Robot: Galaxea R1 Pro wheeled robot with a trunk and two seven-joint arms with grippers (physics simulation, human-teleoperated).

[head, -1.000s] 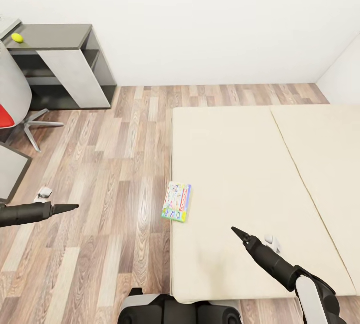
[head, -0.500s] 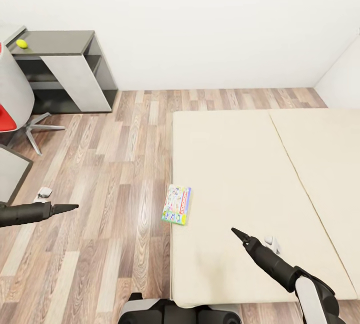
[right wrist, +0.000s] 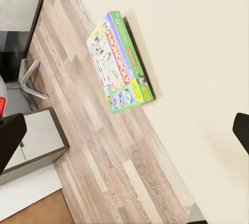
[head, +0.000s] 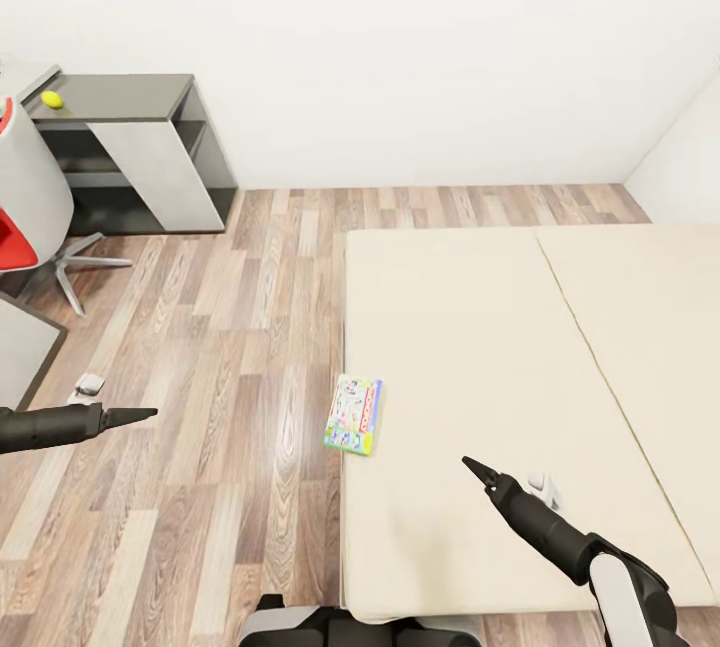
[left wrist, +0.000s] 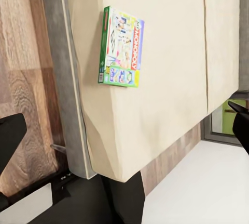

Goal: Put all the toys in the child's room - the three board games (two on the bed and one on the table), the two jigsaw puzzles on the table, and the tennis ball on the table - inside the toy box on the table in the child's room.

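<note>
Camera has tilted since a second ago: desk and bed slid down-frame, arms unchanged relative to the view, so nothing in the scene moved. Left to right: tennis ball (head: 52,99) on the dark table (head: 120,85) section, far left; left gripper (head: 130,415) over the floor, fingers wide open, holding nothing; board game (head: 354,414) at the bed (head: 480,347) edge, part overhanging the mattress side; right gripper (head: 476,470) above the mattress near it, likewise open and empty. Risk, my read: box is flat and partly off the edge, so a shove from the fingers tips it to the floor. Already open, approach from the overhang.
</note>
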